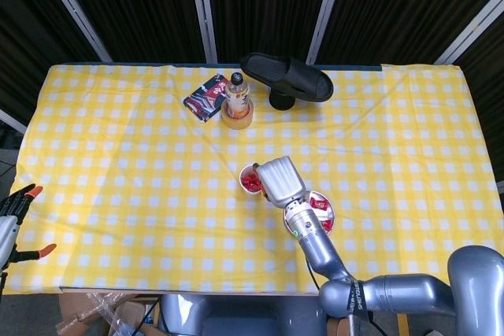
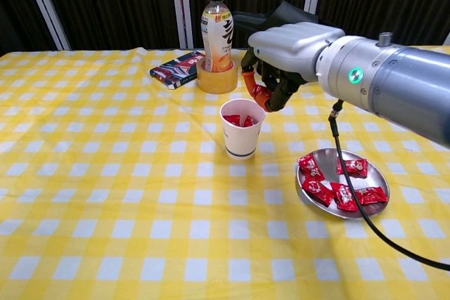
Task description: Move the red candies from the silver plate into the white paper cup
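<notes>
The white paper cup (image 2: 241,129) stands mid-table and has red candies in it; the head view shows its rim (image 1: 249,181) beside my right hand. My right hand (image 2: 288,54) hovers just above and behind the cup's right rim, fingers pointing mostly sideways and nearly closed, with a red candy held between them. To the cup's right lies the silver plate (image 2: 336,155) with several red wrapped candies (image 2: 341,191). In the head view the plate (image 1: 331,208) is partly covered by my right forearm. My left hand (image 1: 12,226) sits off the table's left edge, fingers spread, holding nothing.
A drink bottle (image 2: 216,22) stands inside a tape roll (image 2: 216,81) at the back centre. A dark snack packet (image 2: 177,69) lies left of it. A black curved object (image 1: 287,78) sits on a stand behind. A cable hangs from my right wrist over the plate.
</notes>
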